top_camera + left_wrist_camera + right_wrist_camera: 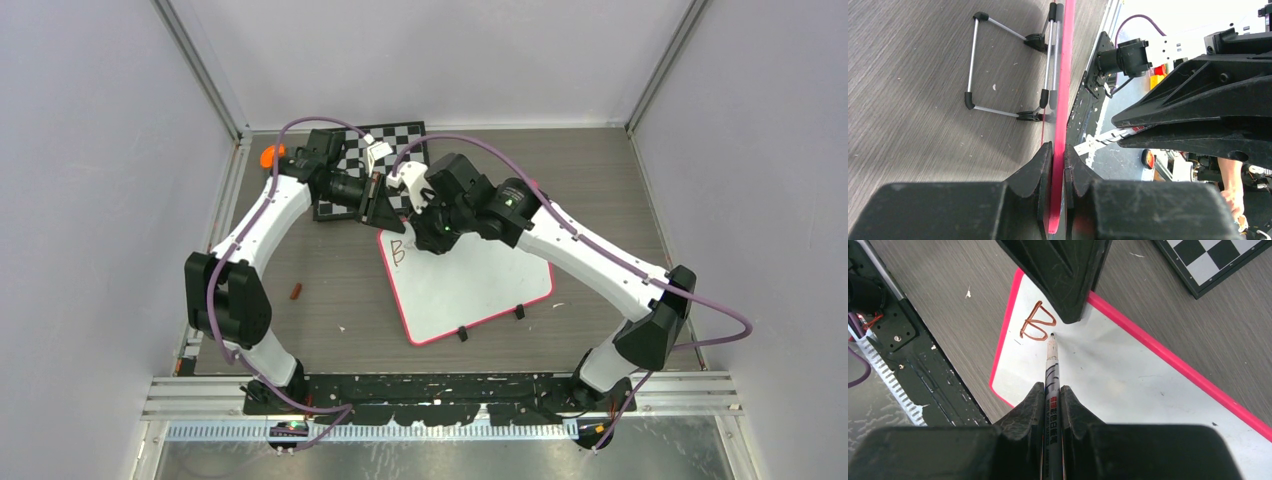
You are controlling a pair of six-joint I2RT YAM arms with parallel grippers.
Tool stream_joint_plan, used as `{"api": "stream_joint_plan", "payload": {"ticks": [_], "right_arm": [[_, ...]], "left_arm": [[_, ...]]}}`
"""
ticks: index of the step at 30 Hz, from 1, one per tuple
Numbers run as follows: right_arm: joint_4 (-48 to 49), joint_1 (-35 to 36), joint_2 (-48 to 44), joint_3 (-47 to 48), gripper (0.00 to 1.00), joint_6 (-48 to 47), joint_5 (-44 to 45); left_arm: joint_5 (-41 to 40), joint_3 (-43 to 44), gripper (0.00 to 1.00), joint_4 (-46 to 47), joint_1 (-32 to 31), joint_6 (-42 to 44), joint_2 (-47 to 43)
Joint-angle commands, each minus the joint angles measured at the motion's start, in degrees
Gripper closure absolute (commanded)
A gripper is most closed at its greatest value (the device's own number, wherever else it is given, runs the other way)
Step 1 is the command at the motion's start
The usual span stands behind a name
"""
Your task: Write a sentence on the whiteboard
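The whiteboard (470, 285) is held tilted up off the tabletop (600, 180) in front of the two arms, turned at an angle. Its far left corner is near the checkered board (385, 140), and its two black clip feet are on the near edge. The left tool (1058, 150) is closed narrowly on the pink rim of the whiteboard. In the left wrist view the rim passes straight between the two jaws, so I judge that this arm steadies the board for the writing. The right tool (1051, 389) is clamped around a marker (1051, 370), which points forward and down to the board. The tip of the marker is just beside the right side of the first letter. From these views I cannot tell whether the tip touches the white surface or hangs a little above it. Of the sentence (1037, 326) only one letter is visible, a capital "B" in reddish-brown line, close to the far left corner of the board. All the rest of the white surface is bare. In my judgement the task is at its very beginning: one letter is done, and the remaining letters of the first word and all following words are not yet written. The next letter should probably begin where the tip is now. A small orange thing (270, 156) lies at the far left of the tabletop and takes no part.
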Motion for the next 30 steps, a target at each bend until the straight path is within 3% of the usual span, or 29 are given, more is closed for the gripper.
{"api": "stream_joint_plan", "payload": {"ticks": [1, 18, 30], "right_arm": [[1.2, -0.08, 0.36, 3.1, 1.0, -0.23, 2.56], [1.09, -0.59, -1.86, -4.79, 1.0, 0.18, 1.75], [2.24, -0.7, 0.18, 0.54, 1.0, 0.74, 0.97]], "left_arm": [[-1.14, 0.06, 1.0, 0.21, -0.01, -0.9, -2.6], [-1.25, 0.22, 1.0, 0.21, -0.01, -0.87, -1.87], [-1.41, 0.39, 1.0, 0.21, -0.01, -0.98, -1.96]]}}
